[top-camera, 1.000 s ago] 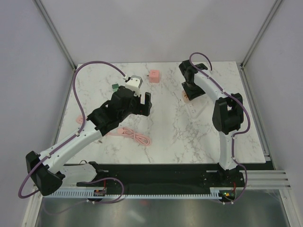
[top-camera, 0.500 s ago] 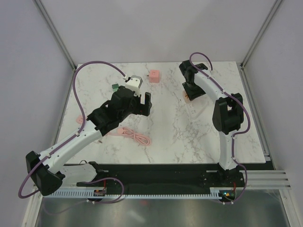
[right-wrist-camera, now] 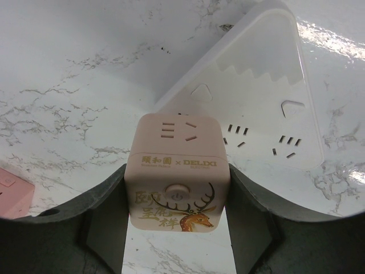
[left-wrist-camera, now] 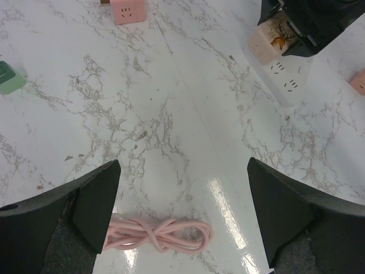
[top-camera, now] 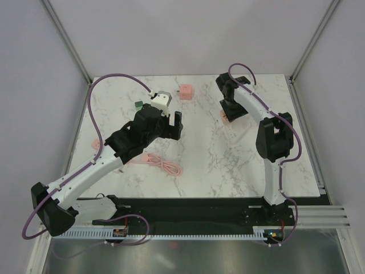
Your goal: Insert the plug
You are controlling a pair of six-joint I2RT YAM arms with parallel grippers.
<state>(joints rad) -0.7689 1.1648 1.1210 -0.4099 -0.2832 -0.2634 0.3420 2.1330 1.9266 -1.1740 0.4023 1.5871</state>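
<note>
Bare across the middle of the worktop, between pink cable frontward and power strip right of centre. Blocked at the strip's far end by cube plug in right gripper, along the far edge by pink cube, green block.

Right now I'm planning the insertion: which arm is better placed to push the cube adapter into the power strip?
Right. Its tool grips the deer-print cube adapter beside the white power strip; the left tool hangs open, empty, above the pink cable.

The left arm and right arm have white links and black joints. Purple cables loop along each.
</note>
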